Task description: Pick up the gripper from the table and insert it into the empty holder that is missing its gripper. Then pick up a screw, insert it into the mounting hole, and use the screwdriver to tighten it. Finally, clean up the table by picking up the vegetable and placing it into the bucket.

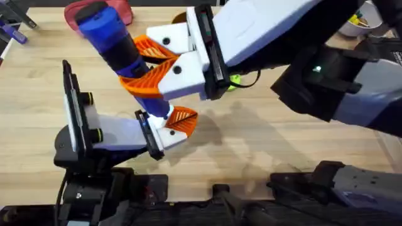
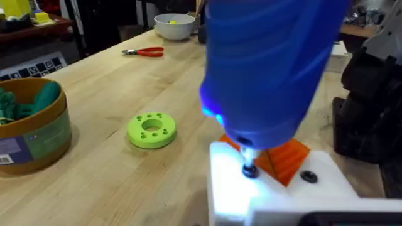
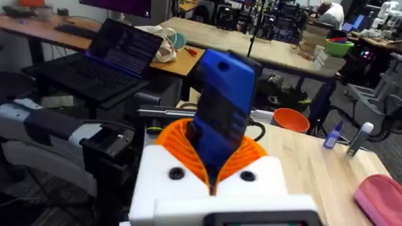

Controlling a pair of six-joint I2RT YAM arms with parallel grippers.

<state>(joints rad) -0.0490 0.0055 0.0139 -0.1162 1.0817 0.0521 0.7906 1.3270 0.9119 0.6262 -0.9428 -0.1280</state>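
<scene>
My right gripper [image 1: 147,66] reaches in from the right and is shut on the blue screwdriver [image 1: 110,34], its orange ribbed fingers [image 3: 171,135] clamped on the body [image 3: 220,119]. The screwdriver is tilted, and its lit tip rests on a dark screw [image 2: 249,169] in the white holder [image 2: 326,172] on my left gripper [image 1: 173,122]. The orange wedge gripper [image 2: 289,157] sits in that holder, next to a second dark screw [image 2: 308,177]. The brown-orange bucket [image 2: 31,129] stands apart on the table with green pieces inside. The vegetable is on the table.
The vegetable, a green ring [image 2: 151,130], lies on the table between the bucket and the holder. Red-handled pliers [image 2: 144,52] and a white bowl [image 2: 174,25] sit farther off. A pink pouch [image 1: 94,11] lies at the far edge behind the screwdriver.
</scene>
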